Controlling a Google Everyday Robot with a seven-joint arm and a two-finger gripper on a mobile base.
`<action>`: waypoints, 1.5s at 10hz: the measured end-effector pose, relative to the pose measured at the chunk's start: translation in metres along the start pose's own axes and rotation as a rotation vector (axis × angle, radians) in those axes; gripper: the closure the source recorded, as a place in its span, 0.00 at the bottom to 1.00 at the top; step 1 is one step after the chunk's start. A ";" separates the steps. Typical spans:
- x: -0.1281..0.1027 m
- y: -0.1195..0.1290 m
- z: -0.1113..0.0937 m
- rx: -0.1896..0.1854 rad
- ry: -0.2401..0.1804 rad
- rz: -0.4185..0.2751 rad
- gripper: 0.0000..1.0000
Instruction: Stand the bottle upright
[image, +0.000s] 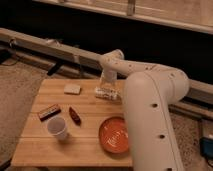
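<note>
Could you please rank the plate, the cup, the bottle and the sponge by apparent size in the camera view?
1. Plate, largest.
2. Cup.
3. Bottle and sponge look alike; the gripper, right over the lying bottle, hides part of it.

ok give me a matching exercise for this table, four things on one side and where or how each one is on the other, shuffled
Things:
1. bottle
2. cup
3. plate
4. gripper

Places or states:
a. upright, white, near the front left of the table as the picture shows it
b. right over the bottle, at the far side of the table
c. lying on its side, at the far side of the table
d. orange, front right of the table

Pairs: 1-c, 2-a, 3-d, 4-b
</note>
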 end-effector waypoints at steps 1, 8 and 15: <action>-0.004 0.001 -0.002 -0.002 -0.011 0.011 0.37; -0.013 0.024 0.022 0.027 -0.040 0.014 0.37; -0.008 0.017 0.050 0.080 -0.017 -0.014 0.37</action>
